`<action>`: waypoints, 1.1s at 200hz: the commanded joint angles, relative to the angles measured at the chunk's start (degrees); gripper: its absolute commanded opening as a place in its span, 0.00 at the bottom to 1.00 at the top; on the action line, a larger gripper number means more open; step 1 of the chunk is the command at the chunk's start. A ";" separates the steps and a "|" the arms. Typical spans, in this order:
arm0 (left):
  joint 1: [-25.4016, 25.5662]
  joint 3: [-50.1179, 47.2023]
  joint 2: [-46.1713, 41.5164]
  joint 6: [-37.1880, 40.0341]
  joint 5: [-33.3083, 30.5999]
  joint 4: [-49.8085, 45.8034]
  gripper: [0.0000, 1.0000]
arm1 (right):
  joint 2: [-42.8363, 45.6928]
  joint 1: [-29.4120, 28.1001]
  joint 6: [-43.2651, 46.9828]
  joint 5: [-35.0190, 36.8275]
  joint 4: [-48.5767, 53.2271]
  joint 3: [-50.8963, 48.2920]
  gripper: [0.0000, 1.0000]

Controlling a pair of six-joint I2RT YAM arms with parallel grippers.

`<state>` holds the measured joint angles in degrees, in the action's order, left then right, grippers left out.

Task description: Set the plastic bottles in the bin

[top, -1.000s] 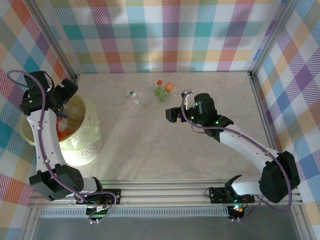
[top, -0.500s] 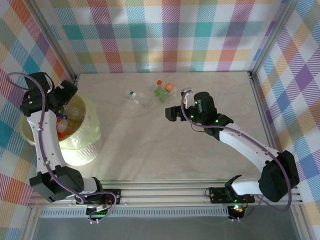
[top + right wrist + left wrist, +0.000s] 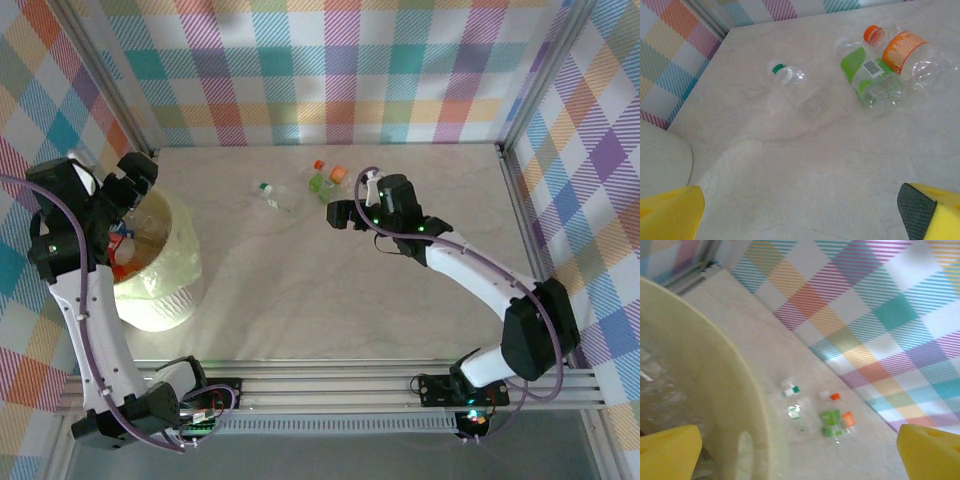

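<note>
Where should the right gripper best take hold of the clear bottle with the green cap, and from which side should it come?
Take the green-capped bottle across the middle of its clear body, from above. It lies on its side on the table, apart from the green-labelled bottle, so both long flanks are free. The open right gripper should probably close across the bottle's length.

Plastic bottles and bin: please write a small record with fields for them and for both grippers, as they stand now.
bottles on table: three, lying down: green-cap bottle, green-label bottle, orange-label bottle
bin: at the table's left edge
bottles in bin: some, orange parts visible
left gripper: open, empty, over the bin's far rim
right gripper: open, empty, near the labelled pair
</note>
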<state>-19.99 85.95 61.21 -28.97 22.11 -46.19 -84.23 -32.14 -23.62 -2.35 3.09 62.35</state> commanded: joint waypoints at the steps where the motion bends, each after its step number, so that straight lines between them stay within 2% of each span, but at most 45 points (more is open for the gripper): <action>1: 3.05 -3.64 -1.70 -2.87 6.19 5.89 1.00 | -2.91 1.41 -4.41 -0.07 -0.33 2.68 1.00; 27: 9.37 -7.24 -2.55 -5.33 7.76 11.02 1.00 | -7.01 3.67 -7.65 -1.61 0.81 5.15 1.00; 59: 18.12 -10.12 -2.12 -7.03 5.88 17.35 1.00 | -13.22 7.00 -9.73 -4.89 2.19 9.47 1.00; 85: 25.35 -10.25 0.52 -7.33 5.36 20.72 1.00 | -19.04 8.95 -6.21 -7.89 2.39 14.22 1.00; 112: 30.72 -10.10 3.26 -6.74 3.50 21.57 1.00 | -25.45 11.25 0.05 -10.04 3.04 20.29 1.00; 157: 34.08 -9.48 6.70 -5.41 2.09 19.86 1.00 | -36.84 12.79 17.33 -8.70 7.73 33.87 0.98; 192: 34.40 -9.71 7.49 -4.87 1.02 19.47 1.00 | -46.27 12.81 28.69 -3.31 13.10 46.22 0.95; 220: 34.49 -9.64 8.28 -4.58 0.92 19.12 1.00 | -54.37 12.86 36.14 -3.49 19.94 58.27 0.92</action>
<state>13.50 75.90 68.93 -35.05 23.90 -27.03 -133.27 -19.25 2.13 -6.83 15.55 112.53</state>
